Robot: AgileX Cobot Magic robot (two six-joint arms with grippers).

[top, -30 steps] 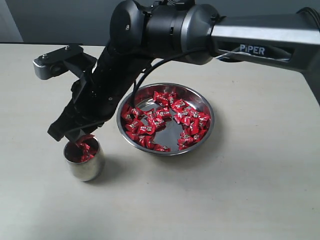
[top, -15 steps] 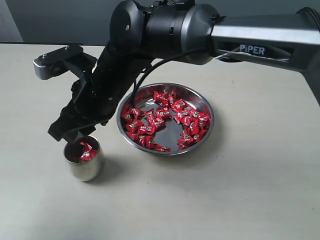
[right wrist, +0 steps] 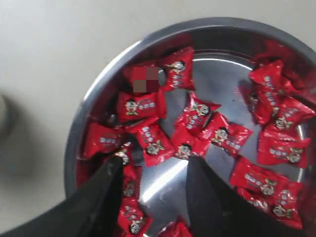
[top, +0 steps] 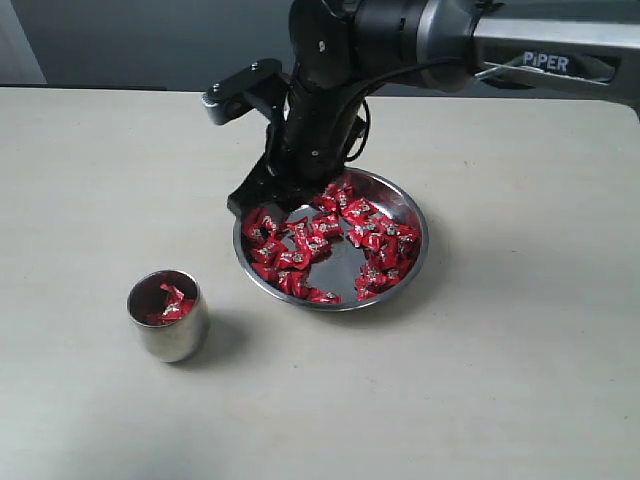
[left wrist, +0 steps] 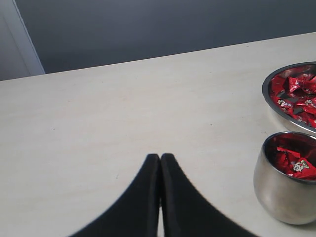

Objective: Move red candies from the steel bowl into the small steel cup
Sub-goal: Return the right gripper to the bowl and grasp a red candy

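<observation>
The steel bowl (top: 424, 245) holds many red candies (top: 376, 236) spread over its floor. My right gripper (top: 263, 207) hangs over the bowl's left rim, open and empty. In the right wrist view its fingers (right wrist: 106, 192) straddle a bare patch of the bowl (right wrist: 98, 75), with red candies (right wrist: 149, 141) just ahead of the tips. The small steel cup (top: 168, 322) stands to the bowl's lower left with a few red candies (top: 172, 303) inside. My left gripper (left wrist: 160, 157) is shut on nothing, high over the table, with the cup (left wrist: 282, 192) beside it; it is out of the exterior view.
The light table (top: 500, 380) carries only the bowl and the cup. A dark wall runs behind the table's far edge. The right arm (top: 540, 60) reaches in from the upper right, over the space behind the bowl.
My right gripper has left the cup and swung right and back to the bowl's left rim. The candy that hung at its tips over the cup now lies in the cup.
</observation>
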